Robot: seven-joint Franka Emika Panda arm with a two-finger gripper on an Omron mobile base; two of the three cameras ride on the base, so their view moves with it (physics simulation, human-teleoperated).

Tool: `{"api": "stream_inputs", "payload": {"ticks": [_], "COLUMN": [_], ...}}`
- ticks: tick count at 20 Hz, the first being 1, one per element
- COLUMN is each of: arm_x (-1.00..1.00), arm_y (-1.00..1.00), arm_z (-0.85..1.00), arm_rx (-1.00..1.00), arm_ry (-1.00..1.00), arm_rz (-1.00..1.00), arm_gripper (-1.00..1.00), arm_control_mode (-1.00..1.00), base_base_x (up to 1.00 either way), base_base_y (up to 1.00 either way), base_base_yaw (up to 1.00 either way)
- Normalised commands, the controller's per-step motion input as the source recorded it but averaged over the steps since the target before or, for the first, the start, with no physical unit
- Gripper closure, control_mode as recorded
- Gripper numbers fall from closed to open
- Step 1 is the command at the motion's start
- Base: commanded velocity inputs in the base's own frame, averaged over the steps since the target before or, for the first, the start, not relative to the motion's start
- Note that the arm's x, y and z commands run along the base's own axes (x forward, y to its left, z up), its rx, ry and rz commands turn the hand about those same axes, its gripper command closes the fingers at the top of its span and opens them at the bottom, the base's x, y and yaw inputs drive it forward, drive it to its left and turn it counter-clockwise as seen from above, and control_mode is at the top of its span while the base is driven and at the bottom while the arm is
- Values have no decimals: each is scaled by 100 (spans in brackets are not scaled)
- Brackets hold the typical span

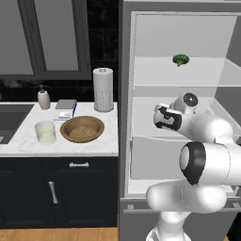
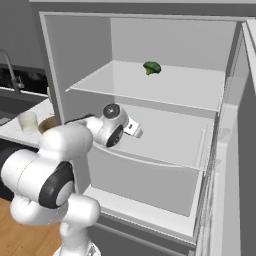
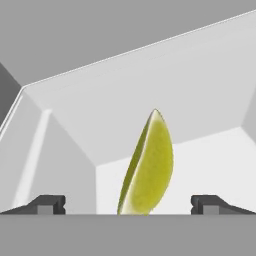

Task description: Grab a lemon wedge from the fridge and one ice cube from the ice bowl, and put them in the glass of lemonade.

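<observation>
The fridge [image 1: 179,117] stands open, its white shelves bare apart from a broccoli floret [image 2: 151,67] on the upper one and a lemon wedge on the middle one. The arm reaches onto the middle shelf, hiding the claw [image 3: 128,202] from both base views. On the counter [image 1: 28,141] sit the ice bowl [image 1: 82,129] and the glass of lemonade [image 1: 45,132]. The lemon wedge [image 3: 148,167], yellow-green and pointed, stands upright between the spread claw tips, its base cut off.

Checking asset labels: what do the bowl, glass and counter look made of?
Bowl: wood, matte brown with faint grain. Glass: clear glass or plastic, pale liquid showing through. Counter: probably polished marble, white with grey veins.
</observation>
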Motion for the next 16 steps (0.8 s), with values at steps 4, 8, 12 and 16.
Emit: {"api": "stream_inputs", "payload": {"ticks": [4,8,12,16], "arm_x": [47,34,14,0], "arm_y": [-5,-9,-14,-11], "arm_z": [-36,-24,-20,-32], "arm_rx": [0,0,0,0], "arm_ry": [0,0,2,7], "arm_rz": [0,0,-1,-3], "arm_gripper": [-100,-100,-100,-100], "arm_control_mode": [-100,-100,-100,-100], "base_base_x": [0,0,0,0], "base_base_y": [0,0,0,0], "base_base_yaw": [0,0,0,0]}}
